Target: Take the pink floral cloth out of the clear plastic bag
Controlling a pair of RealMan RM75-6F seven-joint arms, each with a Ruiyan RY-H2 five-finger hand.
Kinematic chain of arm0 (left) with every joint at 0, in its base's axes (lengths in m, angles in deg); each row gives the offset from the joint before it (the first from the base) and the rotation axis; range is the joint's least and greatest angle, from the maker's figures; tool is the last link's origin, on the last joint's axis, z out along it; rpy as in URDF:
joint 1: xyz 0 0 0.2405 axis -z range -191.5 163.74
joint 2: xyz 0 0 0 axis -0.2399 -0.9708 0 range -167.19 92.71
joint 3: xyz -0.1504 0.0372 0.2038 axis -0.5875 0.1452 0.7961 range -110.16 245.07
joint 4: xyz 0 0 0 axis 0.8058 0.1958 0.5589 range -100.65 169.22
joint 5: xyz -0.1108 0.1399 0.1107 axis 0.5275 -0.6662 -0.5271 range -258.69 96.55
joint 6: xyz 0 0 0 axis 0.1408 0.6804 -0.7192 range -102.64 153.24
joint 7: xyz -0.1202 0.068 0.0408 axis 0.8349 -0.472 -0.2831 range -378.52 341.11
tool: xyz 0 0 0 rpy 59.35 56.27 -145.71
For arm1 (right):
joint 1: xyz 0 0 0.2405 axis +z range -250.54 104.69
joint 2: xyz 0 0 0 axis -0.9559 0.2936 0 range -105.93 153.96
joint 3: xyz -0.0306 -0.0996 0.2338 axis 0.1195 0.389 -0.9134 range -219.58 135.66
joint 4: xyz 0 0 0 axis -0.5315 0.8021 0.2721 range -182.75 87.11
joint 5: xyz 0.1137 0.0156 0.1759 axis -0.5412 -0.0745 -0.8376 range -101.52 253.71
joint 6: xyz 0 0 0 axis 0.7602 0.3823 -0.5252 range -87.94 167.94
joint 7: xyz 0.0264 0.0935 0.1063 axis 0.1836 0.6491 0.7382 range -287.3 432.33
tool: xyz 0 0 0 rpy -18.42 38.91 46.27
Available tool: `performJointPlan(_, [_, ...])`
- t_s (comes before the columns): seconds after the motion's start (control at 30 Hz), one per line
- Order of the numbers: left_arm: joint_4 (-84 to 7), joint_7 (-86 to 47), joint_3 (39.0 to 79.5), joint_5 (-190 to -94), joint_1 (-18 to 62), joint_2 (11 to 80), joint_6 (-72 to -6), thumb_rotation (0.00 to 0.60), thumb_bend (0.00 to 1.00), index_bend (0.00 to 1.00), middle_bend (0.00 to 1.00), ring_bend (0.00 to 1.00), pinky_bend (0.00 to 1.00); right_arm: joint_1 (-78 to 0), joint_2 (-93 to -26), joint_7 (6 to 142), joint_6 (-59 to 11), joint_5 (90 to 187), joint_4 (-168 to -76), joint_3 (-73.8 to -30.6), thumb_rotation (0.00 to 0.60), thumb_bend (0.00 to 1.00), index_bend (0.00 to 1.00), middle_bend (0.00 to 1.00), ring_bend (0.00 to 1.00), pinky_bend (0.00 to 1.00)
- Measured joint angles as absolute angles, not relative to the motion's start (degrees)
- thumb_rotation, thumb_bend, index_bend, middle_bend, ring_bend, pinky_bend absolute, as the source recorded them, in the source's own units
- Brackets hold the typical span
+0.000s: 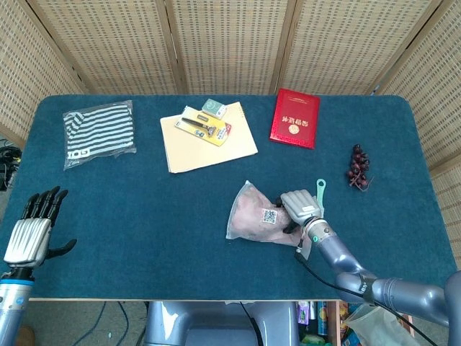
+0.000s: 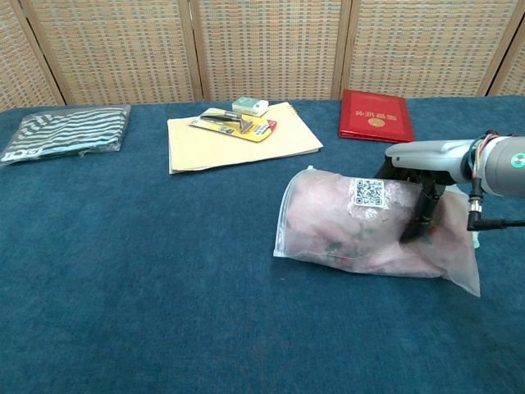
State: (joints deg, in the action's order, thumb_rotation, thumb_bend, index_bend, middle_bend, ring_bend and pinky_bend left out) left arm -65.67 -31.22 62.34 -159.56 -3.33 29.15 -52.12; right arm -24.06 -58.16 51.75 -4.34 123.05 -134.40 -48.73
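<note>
The clear plastic bag (image 1: 258,215) (image 2: 344,230) with the pink floral cloth (image 2: 328,215) inside lies right of the table's middle, its far end tilted up off the blue cloth. My right hand (image 1: 298,206) (image 2: 417,176) grips the bag's right part, fingers curled over the top and the thumb pressing into its near side. A QR sticker (image 2: 370,193) faces up beside the fingers. My left hand (image 1: 34,229) hovers at the near left edge, fingers spread, holding nothing. It does not show in the chest view.
A striped cloth in a bag (image 1: 99,132) lies far left. A tan folder (image 1: 207,138) carries a razor pack (image 1: 204,127) and a small box (image 1: 213,107). A red booklet (image 1: 295,118), dark grapes (image 1: 358,167) and a teal handle (image 1: 320,189) lie right of centre.
</note>
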Motion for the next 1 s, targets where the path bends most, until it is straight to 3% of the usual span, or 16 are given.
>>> performJointPlan(0.43, [-64.49,-29.03,55.93,-157.56,8.86,27.76,-38.8,0.6,0.22,0.02,0.0,0.0,0.0,-24.96,-61.21,67.65,-9.07,147.26,-130.03,-51.92,0.6,0.47,0.63,0.68,0.59,0.45])
performJointPlan(0.8, [-59.61,-16.42,51.16,-159.79,19.69,29.47,-29.76,0.6,0.22,0.19,0.0,0.0,0.0,-19.89,-66.45,74.72,-9.77,147.79,-125.08,-59.75,0.6,0.47,0.63,0.68,0.59,0.45])
performJointPlan(1.0, [-57.92,-13.96,50.03,-158.99,22.88,30.58,-27.22,0.6,0.22,0.25,0.0,0.0,0.0,-19.14,-67.19,78.65,-10.34,147.78,-124.67,-61.51,0.6,0.47,0.63,0.68,0.59,0.45])
